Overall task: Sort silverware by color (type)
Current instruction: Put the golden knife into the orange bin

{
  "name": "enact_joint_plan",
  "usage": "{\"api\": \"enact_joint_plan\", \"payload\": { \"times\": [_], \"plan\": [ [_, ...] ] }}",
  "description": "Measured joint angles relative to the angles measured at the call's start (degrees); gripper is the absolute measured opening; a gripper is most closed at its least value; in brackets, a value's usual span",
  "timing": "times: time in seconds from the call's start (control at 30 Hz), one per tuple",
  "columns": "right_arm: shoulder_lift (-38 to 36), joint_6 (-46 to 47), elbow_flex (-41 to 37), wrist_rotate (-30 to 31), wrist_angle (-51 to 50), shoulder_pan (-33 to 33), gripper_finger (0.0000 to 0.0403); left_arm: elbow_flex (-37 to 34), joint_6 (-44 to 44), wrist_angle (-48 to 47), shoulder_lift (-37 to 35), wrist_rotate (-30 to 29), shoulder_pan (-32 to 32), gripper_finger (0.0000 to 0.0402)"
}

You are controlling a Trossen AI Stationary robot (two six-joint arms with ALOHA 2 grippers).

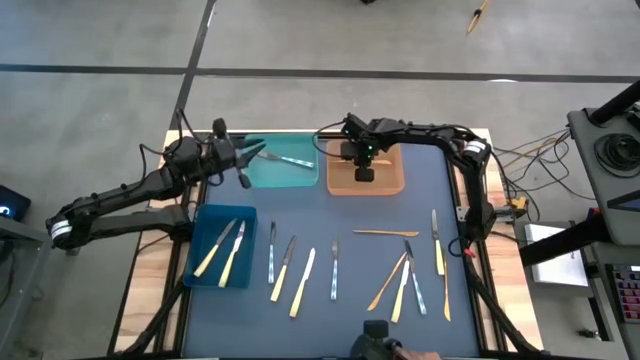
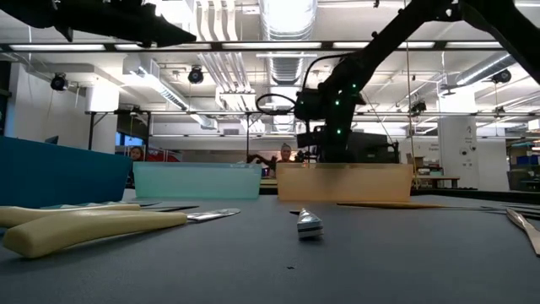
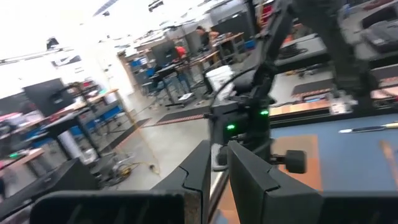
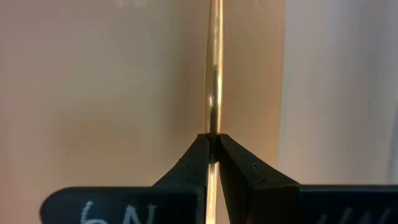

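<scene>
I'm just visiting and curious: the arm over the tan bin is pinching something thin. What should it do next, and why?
Probably open. The right tool is shut on an orange-tan utensil, hanging over the orange-tan bin, the matching colour. Letting go should drop it inside; more orange-tan pieces lie on the mat.

Orange-tan utensil (image 4: 214,81) in right gripper (image 4: 213,144) – both ends cut off in right wrist view, type unreadable. 
Left wrist view blurred – no piece visible between left gripper (image 3: 217,163) fingers. 
Low view: yellow handles (image 2: 93,230) cut by left edge; bins' contents hidden behind walls.
</scene>
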Motion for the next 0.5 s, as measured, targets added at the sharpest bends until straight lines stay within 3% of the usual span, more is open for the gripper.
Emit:
{"api": "enact_joint_plan", "payload": {
  "times": [0.5],
  "plan": [
    [0.58, -0.12, 0.02, 1.05, 2.08, 0.00, 0.0013, -0.04, 0.05, -0.28, 0.00, -2.87, 0.00, 0.0037]
  ]
}}
